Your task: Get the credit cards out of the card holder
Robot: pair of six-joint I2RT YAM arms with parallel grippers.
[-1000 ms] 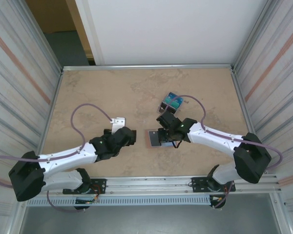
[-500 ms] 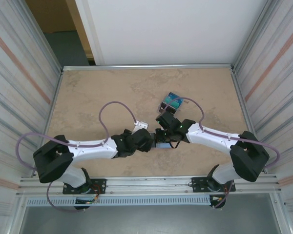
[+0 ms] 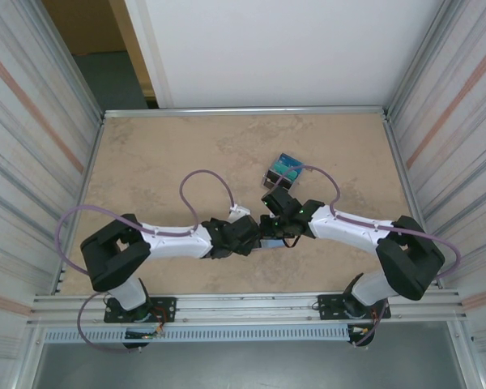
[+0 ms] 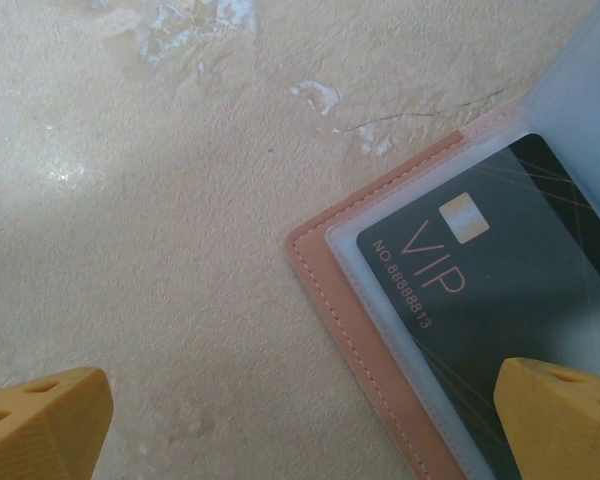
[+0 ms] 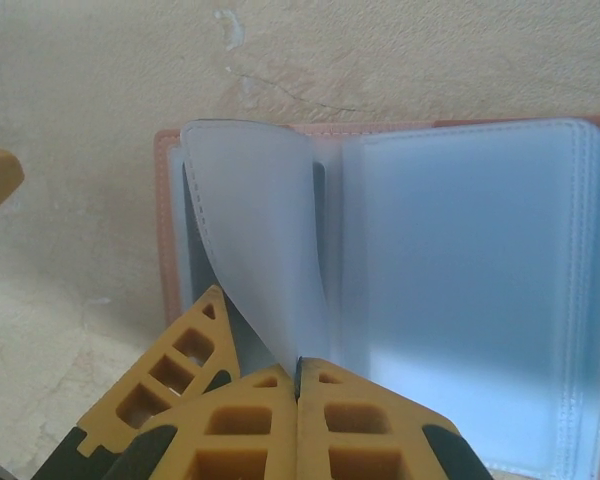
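Pinching a translucent plastic sleeve (image 5: pixel 260 230) of the open salmon-pink leather card holder (image 4: pixel 350 330), frame centre, the right gripper (image 5: pixel 298 365) is clamped while the left gripper (image 4: pixel 300 420) hovers spread wide above its dark VIP credit card (image 4: pixel 490 290).

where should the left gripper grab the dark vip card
Pinch the VIP card by an edge, likely from the spine side, where the right gripper lifts the clear leaf. It lies flat in a sleeve, and the stitched border of the card holder blocks the outer side. The pocket mouth isn't clear.

Beige table (image 3: pixel 146 162) bears card holder (image 5: pixel 460 300) (open) and box (image 3: pixel 284 169).
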